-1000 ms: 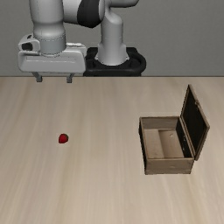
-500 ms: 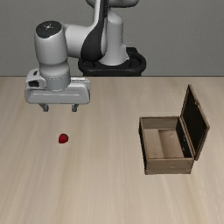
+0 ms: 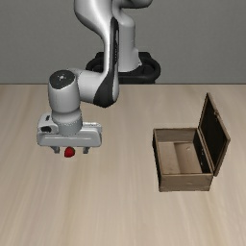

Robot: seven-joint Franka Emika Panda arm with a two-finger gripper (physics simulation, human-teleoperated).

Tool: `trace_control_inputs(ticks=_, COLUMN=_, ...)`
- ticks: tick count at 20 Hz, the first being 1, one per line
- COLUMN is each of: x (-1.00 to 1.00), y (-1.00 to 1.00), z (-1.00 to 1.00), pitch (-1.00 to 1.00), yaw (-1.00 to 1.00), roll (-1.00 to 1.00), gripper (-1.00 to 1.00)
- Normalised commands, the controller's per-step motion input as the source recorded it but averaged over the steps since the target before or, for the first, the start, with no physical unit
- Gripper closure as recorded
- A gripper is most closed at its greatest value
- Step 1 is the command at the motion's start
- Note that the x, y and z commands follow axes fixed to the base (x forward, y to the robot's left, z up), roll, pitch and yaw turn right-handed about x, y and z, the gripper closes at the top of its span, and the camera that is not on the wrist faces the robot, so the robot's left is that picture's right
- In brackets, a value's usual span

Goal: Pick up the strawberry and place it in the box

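Observation:
A small red strawberry [image 3: 69,152] lies on the wooden table at the exterior view's left. My gripper [image 3: 68,151] hangs directly over it, fingers pointing down and spread to either side of the berry, open. The berry is in view just below the gripper body. A brown wooden box [image 3: 184,159] with its lid [image 3: 214,132] swung up and open sits at the exterior view's right, its inside bare.
The robot's black base [image 3: 125,69] stands at the far edge of the table. Bare light wood tabletop [image 3: 123,202] lies between the strawberry and the box.
The arm has come down and forward from the far left of the table; the gripper now sits low around the strawberry. Strawberry and box have not moved.

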Motion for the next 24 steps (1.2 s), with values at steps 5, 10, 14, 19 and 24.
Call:
trace_control_inputs(ticks=5, x=0.00, y=0.00, z=-0.40, pitch=0.00, yaw=0.00, roll=0.00, gripper=1.00)
trace_control_inputs(ticks=10, x=0.00, y=0.00, z=0.00, pitch=0.00, yaw=0.00, roll=0.00, gripper=1.00)
trace_control_inputs(ticks=14, x=0.00, y=0.00, z=0.75, pitch=0.00, yaw=0.00, roll=0.00, gripper=1.00)
trace_control_inputs(ticks=19, x=0.00, y=0.00, z=1.00, pitch=0.00, yaw=0.00, roll=0.00, gripper=1.00)
trace_control_inputs(ticks=24, x=0.00, y=0.00, z=1.00, pitch=0.00, yaw=0.00, roll=0.00, gripper=1.00)
